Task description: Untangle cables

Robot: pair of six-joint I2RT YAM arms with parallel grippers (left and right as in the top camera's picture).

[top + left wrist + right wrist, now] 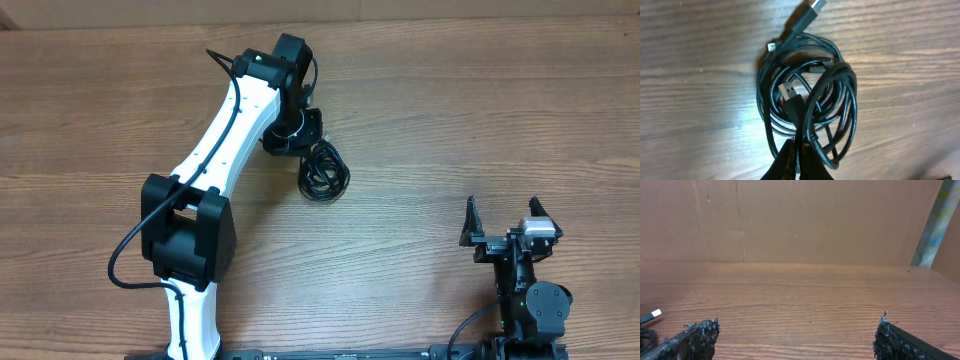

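Near the worktop's (450, 120) centre, toward twelve o'clock, the cables (324, 172) lie in one coiled tangle, with none separated yet. The left end effector (796, 155) is clenched on strands at the coil's eleven o'clock edge. The right end effector (505, 218) sits released at four o'clock.

Bench (450, 120): mid-brown wood with fine darker grain running left to right and pale glare patches. Cables (796, 111): glossy black throughout; one plug (786, 91) has a silver metal shell. Left arm (225, 130): white shell, black joints. Left gripper (796, 150): black. Right gripper (504, 208): black, with a light grey block on its body. Wall (800, 220) on the far side: plain tan-brown board.
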